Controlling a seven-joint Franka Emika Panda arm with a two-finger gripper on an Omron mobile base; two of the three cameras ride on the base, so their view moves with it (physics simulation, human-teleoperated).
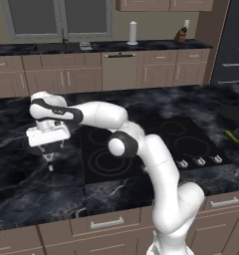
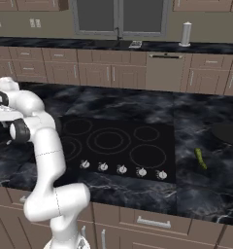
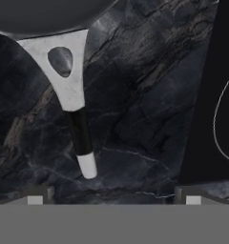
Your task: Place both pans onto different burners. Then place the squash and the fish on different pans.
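While hanging over the dark marble tabletop [image 1: 37, 184] left of the cooktop [image 1: 141, 144], the gripper [image 1: 50, 162] is standing wide open and holding nothing. Its fingertips [image 3: 34, 196] are pointing down just short of one pan's handle [image 3: 77, 119], which is lying flat on the stone, silver with a black grip and a pale tip. That pan [image 3: 40, 14] is sitting at the far edge of the hand view. The white arm is reaching left, its elbow bending over the burners [image 2: 108, 141]. The squash [image 2: 200, 158] is lying right of the cooktop, near the second pan [image 2: 227, 132]. No writing is legible anywhere.
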